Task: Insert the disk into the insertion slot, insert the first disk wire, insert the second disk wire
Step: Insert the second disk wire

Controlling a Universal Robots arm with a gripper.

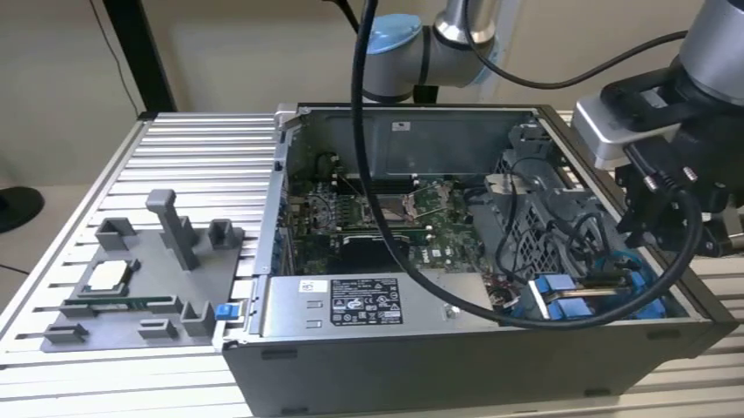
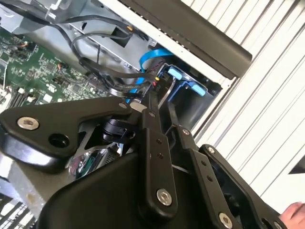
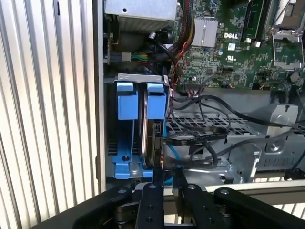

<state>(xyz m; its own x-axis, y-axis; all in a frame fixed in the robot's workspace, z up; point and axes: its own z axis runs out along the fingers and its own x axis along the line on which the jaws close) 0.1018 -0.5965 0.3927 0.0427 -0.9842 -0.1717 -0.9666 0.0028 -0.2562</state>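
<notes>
the disk [image 3: 153, 138] sits on edge in the slot [image 3: 125, 143]; the hand [image 3: 164, 177], fingers open, pinches nothing at its rear. judged: push the wire straight, no twist.

The gripper [image 3: 164, 183] points down at the disk [image 3: 153, 138], tilted a little. Cables beside the disk hide its connector end.

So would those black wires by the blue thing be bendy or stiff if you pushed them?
Probably bendy: the black wires curve and droop in loose loops over the perforated metal wall. They look thin, so likely light. Pushed, they would probably flop aside rather than hold shape, though they might snag, as they cross each other beside the disk.
</notes>
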